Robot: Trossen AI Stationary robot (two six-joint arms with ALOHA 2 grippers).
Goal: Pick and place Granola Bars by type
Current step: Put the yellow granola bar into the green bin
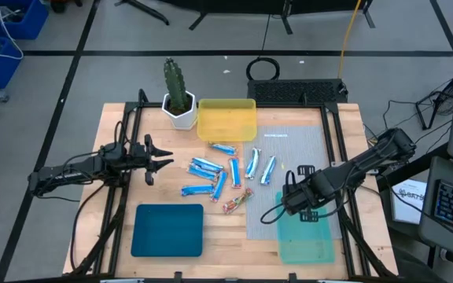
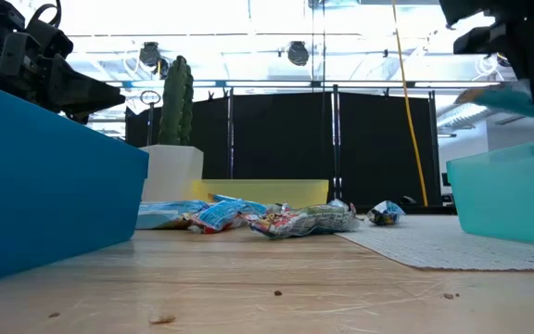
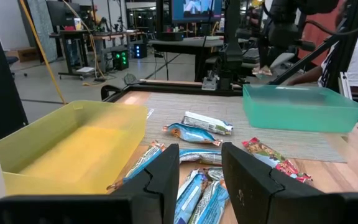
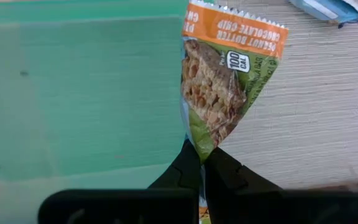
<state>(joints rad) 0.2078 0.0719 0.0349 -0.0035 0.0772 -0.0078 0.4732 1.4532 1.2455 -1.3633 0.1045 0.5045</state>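
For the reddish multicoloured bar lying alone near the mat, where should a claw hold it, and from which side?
Take the reddish bar across its narrow middle, coming straight down from above. It lies flat and slanted on the wood, so the fingers should turn to close across its short width.

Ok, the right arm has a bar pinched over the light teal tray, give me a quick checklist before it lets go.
1. Right gripper shut on the orange-and-green bar: ok.
2. Bar hangs over the light teal tray: not ok, it hangs at the tray's edge, mostly over the mat.
3. Tray floor free: ok.
4. Left gripper apart, part open, held up left of the blue bars: ok.
5. Height above tray: cannot tell.
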